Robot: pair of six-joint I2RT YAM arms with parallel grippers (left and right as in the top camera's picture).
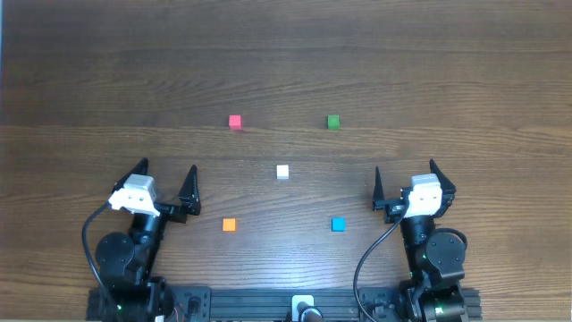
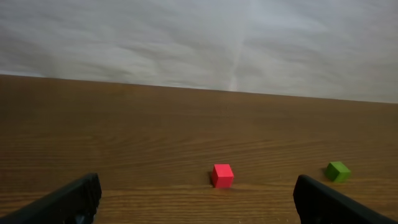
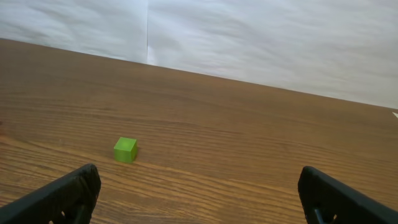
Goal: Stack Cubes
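The left pincer [image 1: 166,170] gapes wide, well apart from the pink cube [image 1: 235,122]. The right pincer [image 1: 405,168] gapes likewise, well apart from the green cube [image 1: 333,122].

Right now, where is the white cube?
In the top view the white cube sits centrally, neither left nor right, below the pink cube and green cube, above the orange cube and blue cube.

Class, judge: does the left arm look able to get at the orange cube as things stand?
Probably yes: the orange cube lies alone beside the open left gripper, nothing between them, the white cube well apart.
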